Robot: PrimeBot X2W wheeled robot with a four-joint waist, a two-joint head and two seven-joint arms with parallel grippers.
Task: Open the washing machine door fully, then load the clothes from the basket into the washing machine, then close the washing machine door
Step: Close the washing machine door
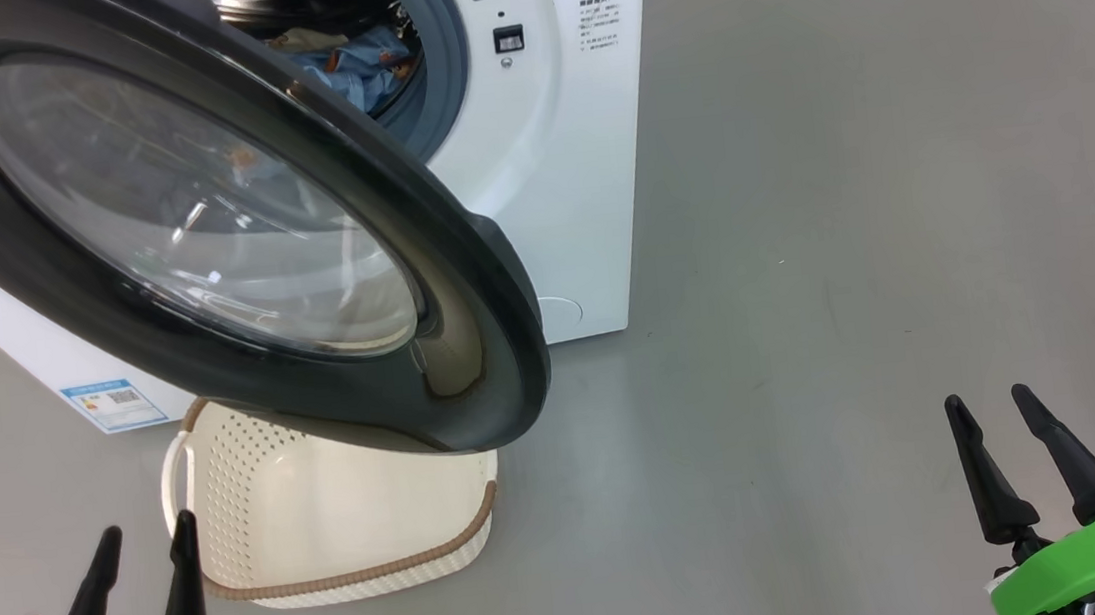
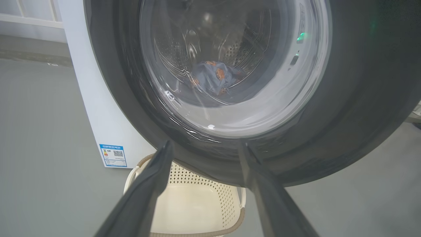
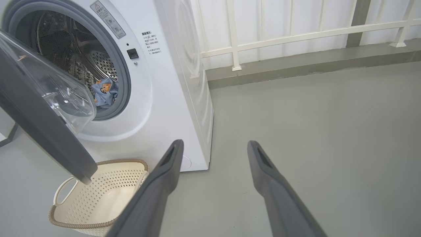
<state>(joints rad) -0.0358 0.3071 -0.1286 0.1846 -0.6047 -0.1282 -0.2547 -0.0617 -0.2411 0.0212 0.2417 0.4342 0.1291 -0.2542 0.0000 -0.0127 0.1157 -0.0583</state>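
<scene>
Now | left hand point(image 1: 149, 527) spread wide, holding nothing, just beside the basket point(image 1: 329, 539) | right hand point(image 1: 986, 396) spread wide, holding nothing, over the floor point(image 1: 850, 218) | washing machine door point(image 1: 462, 255) swung out above the basket | clothes point(image 1: 363, 64) inside the washing machine point(image 1: 587, 193)

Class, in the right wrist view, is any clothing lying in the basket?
No, the basket has a bare cream bottom, and the clothes sit inside the washing machine.

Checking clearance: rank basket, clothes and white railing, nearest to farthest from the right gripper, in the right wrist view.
1. basket, lower left.
2. clothes, inside the washing machine, upper left.
3. white railing, behind the machine, top right.
</scene>
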